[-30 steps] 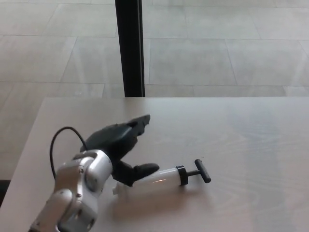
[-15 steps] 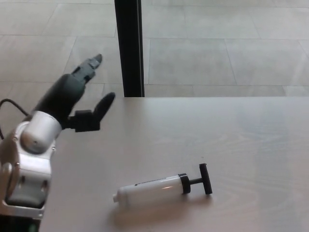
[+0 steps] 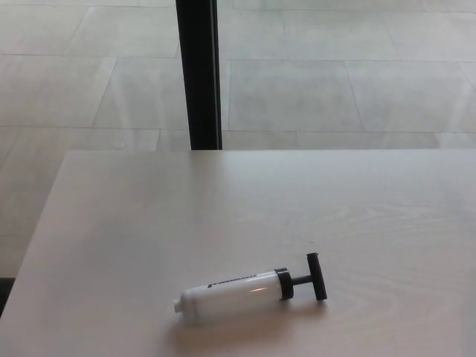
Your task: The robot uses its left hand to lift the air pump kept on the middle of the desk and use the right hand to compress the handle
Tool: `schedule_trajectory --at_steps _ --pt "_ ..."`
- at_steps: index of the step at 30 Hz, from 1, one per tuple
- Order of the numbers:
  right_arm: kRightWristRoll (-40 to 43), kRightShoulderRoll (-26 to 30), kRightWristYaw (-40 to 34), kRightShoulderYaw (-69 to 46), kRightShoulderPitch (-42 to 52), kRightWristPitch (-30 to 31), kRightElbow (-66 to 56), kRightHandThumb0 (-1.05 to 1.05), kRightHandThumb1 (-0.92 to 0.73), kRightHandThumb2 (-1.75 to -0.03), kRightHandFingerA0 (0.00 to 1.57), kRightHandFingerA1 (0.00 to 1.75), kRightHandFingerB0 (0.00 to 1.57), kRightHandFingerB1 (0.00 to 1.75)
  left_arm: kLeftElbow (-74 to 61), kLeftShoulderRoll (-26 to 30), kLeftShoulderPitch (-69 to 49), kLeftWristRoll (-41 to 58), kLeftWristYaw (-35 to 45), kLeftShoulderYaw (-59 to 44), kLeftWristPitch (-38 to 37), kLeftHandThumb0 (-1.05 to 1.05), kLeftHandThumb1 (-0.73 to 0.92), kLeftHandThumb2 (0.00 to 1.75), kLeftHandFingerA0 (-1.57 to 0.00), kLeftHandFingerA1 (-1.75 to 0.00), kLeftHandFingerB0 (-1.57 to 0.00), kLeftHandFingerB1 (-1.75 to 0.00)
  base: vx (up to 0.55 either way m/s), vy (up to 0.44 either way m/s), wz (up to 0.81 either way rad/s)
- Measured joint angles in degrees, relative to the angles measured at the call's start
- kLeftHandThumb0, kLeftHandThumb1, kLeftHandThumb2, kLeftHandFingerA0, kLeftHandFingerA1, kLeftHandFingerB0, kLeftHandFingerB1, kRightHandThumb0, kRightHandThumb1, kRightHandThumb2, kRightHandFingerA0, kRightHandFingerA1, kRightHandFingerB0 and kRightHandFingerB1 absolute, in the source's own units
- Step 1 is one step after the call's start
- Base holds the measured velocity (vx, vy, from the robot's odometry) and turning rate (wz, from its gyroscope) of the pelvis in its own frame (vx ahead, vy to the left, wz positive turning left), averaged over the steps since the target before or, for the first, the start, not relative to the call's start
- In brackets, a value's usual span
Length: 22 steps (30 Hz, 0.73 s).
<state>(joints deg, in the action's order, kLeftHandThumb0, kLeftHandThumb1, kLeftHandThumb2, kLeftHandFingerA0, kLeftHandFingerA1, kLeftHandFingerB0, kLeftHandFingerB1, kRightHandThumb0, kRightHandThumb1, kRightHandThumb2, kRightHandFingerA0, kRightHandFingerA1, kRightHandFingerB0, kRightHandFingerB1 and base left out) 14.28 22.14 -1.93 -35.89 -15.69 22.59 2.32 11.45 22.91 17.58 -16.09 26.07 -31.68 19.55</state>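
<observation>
White plastic forms the barrel of the air pump (image 3: pixel 232 294), which lies on its side toward the near edge of the pale wooden desk (image 3: pixel 134 223), its nozzle end pointing to the robot's left and its black T-handle (image 3: pixel 315 276) to the right. The short rod between cap and handle shows the handle sits close to the barrel, nearly pushed in. Nothing holds the pump; it rests flat on the desk, not lifted. Neither robot hand appears in the head view, so I cannot tell whether either is released or clenched. A pump lying free like this fits both a stage ahead of lifting and one after it has been set back down, so the pictures do not settle how far the task stands. Half a second ago the left hand hung spread above the desk's left edge; now it has gone from view, while the pump has not shifted. Beyond the desk stand a black post (image 3: pixel 199 74) and the tiled floor (image 3: pixel 357 67)
</observation>
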Motion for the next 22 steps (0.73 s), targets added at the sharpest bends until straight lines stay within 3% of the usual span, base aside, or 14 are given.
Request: schedule_trajectory --at_steps 1,2,5,6,11,12,15,16,17,22 --pt "0.09 0.87 0.15 -1.14 1.31 -0.01 0.98 -0.92 -0.92 -0.75 0.15 0.84 0.09 0.59 1.70 0.85 -1.81 0.73 0.01 -2.22 -0.02 -0.74 0.83 0.65 -0.13 -0.45 -0.10 -0.29 0.00 0.000 0.00" --pt "0.16 1.54 0.31 -1.99 2.29 -0.02 1.96 -0.91 -0.92 -0.76 0.11 0.79 0.07 0.57 3.24 1.44 -3.30 1.40 0.04 -4.03 -0.11 -0.38 0.49 1.07 -0.02 -0.52 0.00 -0.50 0.00 0.000 0.00" --pt "0.42 3.53 0.74 -4.72 5.54 -0.07 5.27 -0.91 -0.92 -0.76 0.11 0.79 0.07 0.57 8.62 3.01 -7.81 3.36 0.03 -9.68 -0.29 -0.38 0.49 1.07 -0.02 -0.52 0.00 -0.50 0.00 0.000 0.00" --pt "0.54 4.20 0.92 -5.64 6.61 -0.09 6.53 -0.90 -0.92 -0.75 0.13 0.78 0.08 0.57 10.62 3.50 -9.24 4.03 0.03 -11.58 -0.41 -0.75 0.79 0.64 -0.16 -0.43 -0.16 -0.32 0.00 0.000 0.00" --pt "0.95 6.33 1.48 -9.83 11.44 -0.30 12.65 -0.87 -0.92 -0.76 0.17 0.86 0.09 0.60 20.39 4.92 -15.30 7.43 -0.10 -20.21 -1.04 -0.76 0.76 0.64 -0.16 -0.44 -0.23 -0.36 0.00 0.000 0.00" --pt "1.00 6.51 1.52 -10.40 12.09 -0.38 13.64 -0.87 -0.92 -0.76 0.21 0.91 0.10 0.59 22.01 4.99 -16.17 7.97 -0.12 -21.38 -1.21 -0.74 0.78 0.63 -0.22 -0.45 -0.23 -0.35 0.00 0.000 0.00" --pt "1.20 6.88 1.55 -12.62 14.50 -0.95 17.80 -0.84 -0.92 -0.74 0.16 0.84 0.06 0.61 28.34 5.04 -19.32 9.77 -0.36 -25.45 -1.96 -0.73 0.75 0.65 -0.34 -0.47 -0.29 -0.37 0.00 0.000 0.00" --pt "1.36 6.88 1.54 -13.48 15.24 -1.23 19.34 -0.86 -0.92 -0.76 0.18 0.86 0.04 0.60 30.71 5.04 -20.36 10.50 -0.63 -26.81 -2.26 -0.72 0.63 1.01 -0.35 -0.60 -0.18 -0.47 0.00 0.000 0.00" --pt "1.43 6.88 1.54 -13.80 15.47 -1.35 19.95 -0.90 -0.92 -0.72 0.16 0.92 0.08 0.64 31.62 5.04 -20.69 10.77 -0.73 -27.33 -2.45 -0.76 0.72 0.71 -0.36 -0.51 -0.27 -0.40 0.00 0.000 0.00" --pt "2.84 6.49 1.48 -19.12 18.23 -3.29 27.09 -0.85 -0.92 -0.72 0.20 0.90 0.12 0.63 41.56 5.04 -25.64 13.54 -2.06 -31.63 -4.69 -0.77 0.72 0.71 -0.36 -0.51 -0.28 -0.40 0.00 0.000 0.00"
